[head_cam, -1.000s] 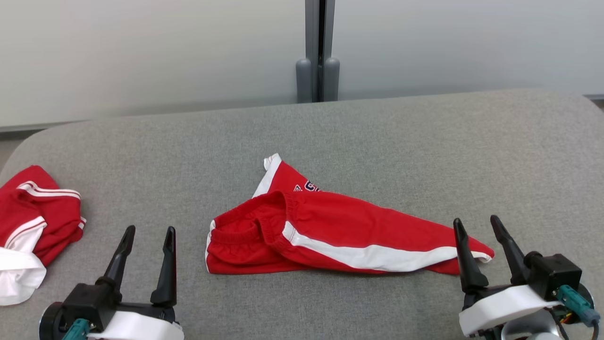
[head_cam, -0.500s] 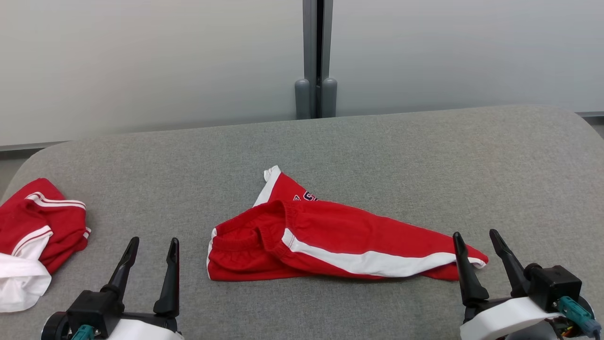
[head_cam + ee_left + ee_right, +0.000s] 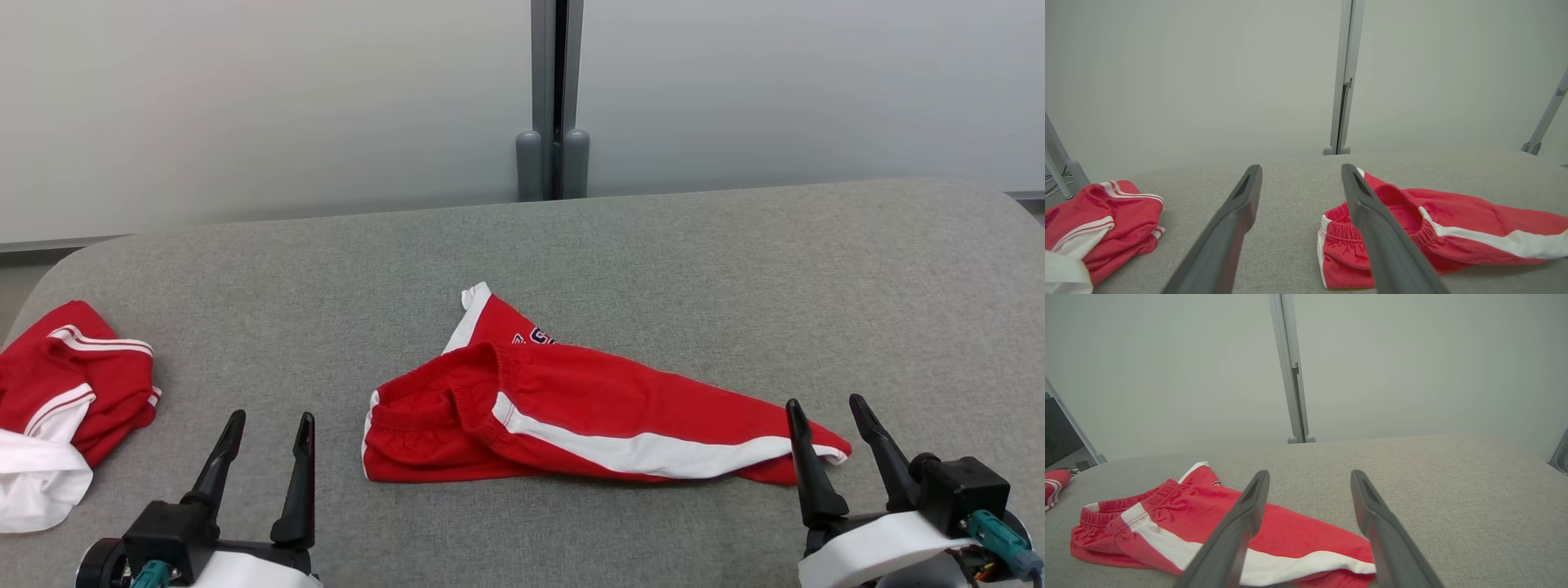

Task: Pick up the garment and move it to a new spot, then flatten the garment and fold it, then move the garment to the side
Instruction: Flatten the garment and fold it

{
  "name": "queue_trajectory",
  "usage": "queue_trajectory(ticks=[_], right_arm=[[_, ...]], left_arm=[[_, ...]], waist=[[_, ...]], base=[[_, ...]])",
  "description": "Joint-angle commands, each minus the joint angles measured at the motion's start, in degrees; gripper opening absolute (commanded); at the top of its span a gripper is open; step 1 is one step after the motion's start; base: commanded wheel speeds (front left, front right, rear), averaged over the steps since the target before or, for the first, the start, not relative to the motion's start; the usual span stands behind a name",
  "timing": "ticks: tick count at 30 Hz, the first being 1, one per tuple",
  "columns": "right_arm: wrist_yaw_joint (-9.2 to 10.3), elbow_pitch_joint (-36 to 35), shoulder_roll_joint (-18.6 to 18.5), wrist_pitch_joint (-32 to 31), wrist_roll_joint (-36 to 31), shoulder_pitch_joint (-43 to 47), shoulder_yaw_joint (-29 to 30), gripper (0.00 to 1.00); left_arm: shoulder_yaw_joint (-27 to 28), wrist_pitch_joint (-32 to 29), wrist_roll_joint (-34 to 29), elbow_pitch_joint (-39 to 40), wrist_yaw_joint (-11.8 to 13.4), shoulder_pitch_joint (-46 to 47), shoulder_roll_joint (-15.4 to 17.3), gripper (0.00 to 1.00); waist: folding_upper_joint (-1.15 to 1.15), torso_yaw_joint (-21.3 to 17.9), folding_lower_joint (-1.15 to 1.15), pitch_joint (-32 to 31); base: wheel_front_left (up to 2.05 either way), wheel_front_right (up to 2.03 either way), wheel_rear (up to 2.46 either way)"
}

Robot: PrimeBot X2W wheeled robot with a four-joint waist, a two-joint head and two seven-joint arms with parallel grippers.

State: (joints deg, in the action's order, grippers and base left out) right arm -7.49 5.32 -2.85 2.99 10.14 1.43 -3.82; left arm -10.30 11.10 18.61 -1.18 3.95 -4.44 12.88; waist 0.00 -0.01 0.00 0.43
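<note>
You are looking down at a grey fabric-covered surface with a pale wall behind it and a grey upright post at the middle of the far edge.

The garment, a pair of red shorts, lies loosely crumpled near the middle of the surface, a little toward the near edge. Its gathered elastic waistband faces your left, with the opening partly showing. A broad white side stripe runs from the waistband toward your right, where the shorts taper to a narrow end. One leg pokes out toward the far side, with dark lettering on it, too small to read.

Your left gripper sits at the lower left, fingers spread wide apart and holding nothing. It is just beside the waistband end of the shorts and clear of the cloth.

Your right gripper sits at the lower right, fingers likewise spread apart with nothing between them. Its inner finger overlaps the narrow end of the shorts in the head view; it is above the cloth, not touching it.

A second red and white garment lies bunched at the far left edge of the surface, well apart from the shorts.
</note>
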Motion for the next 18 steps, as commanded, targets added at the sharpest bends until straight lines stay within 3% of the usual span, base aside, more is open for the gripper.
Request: queue_trajectory(ticks=[1,8,18], right_arm=[[0.00,-0.2,-0.1,-0.2,0.2,0.0,0.2,1.00],[0.00,-0.4,-0.1,-0.5,0.3,-1.5,-0.4,1.00],[0.00,-0.2,-0.1,-0.4,0.3,-4.1,-1.5,1.00]], left_arm=[[-0.1,-0.2,-0.5,0.2,0.2,0.7,0.2,1.00],[-2.8,-2.4,-0.8,0.1,-0.7,4.1,-0.5,1.00],[-12.9,-11.7,0.0,-7.2,-8.7,15.9,-3.4,1.00]], waist=[[0.00,0.1,0.00,0.1],[0.00,-0.5,0.00,1.8],[0.00,-2.8,0.00,6.7]], base=[[0.00,0.00,0.00],[0.00,0.00,0.00],[0.00,0.00,0.00]])
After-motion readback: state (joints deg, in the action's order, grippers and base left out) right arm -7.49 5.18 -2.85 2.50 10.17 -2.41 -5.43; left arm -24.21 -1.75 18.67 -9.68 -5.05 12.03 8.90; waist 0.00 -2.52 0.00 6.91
